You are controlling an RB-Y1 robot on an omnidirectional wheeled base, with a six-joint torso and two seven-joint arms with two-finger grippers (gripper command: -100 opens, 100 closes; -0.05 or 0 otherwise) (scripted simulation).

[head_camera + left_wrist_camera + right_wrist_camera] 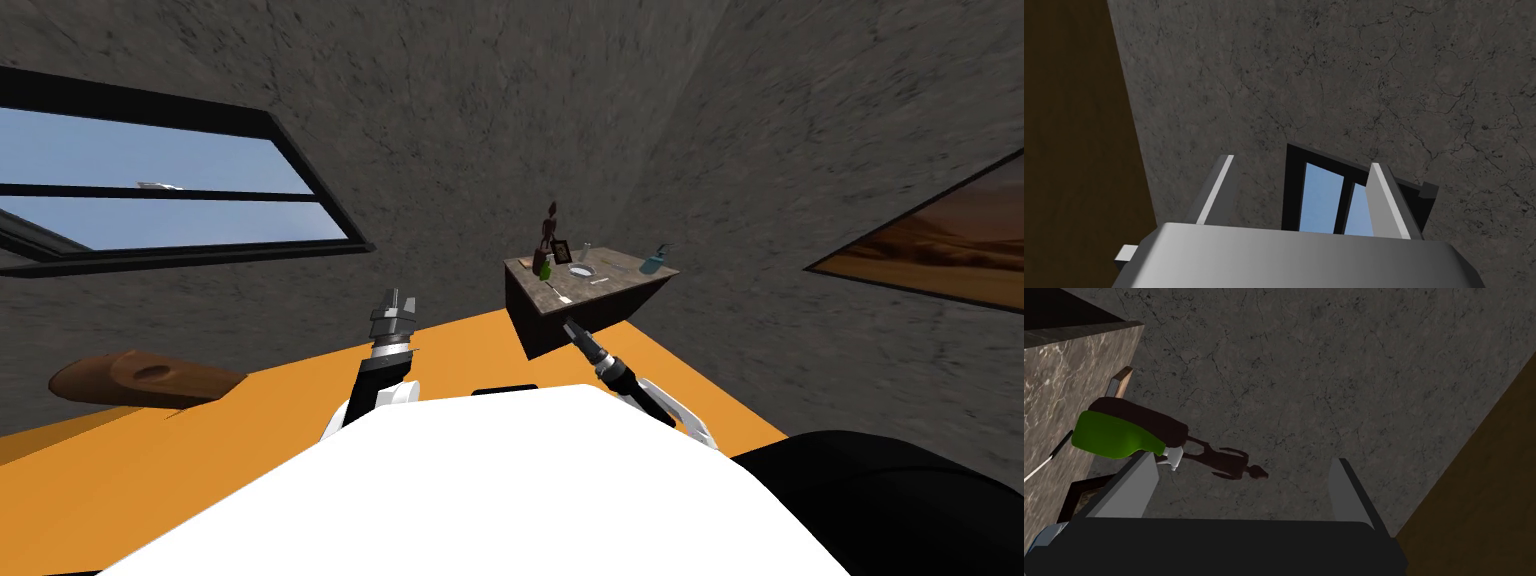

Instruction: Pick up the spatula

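Spatula lies flat on the stone-topped table, near its front edge, just in front of the green bottle; a dark figurine and a picture frame stand behind the bottle.

Right gripper: fingers spread, nothing between them; in the head view it sits at the table's near edge, short of the spatula; in the right wrist view the handle shows off to one side of the fingers as a thin rod, dark at one end, pale at the other.

Left gripper: fingers spread, empty; raised well to the left of the table.

Handling (judgement, not observed): thin, light, stiff; it lies low on a hard top, so it is likely to skate if nudged; take the handle mid-length, fingers across it, clear of the bottle (which looks tippable).

Step in hand: approach; grasp not yet made.
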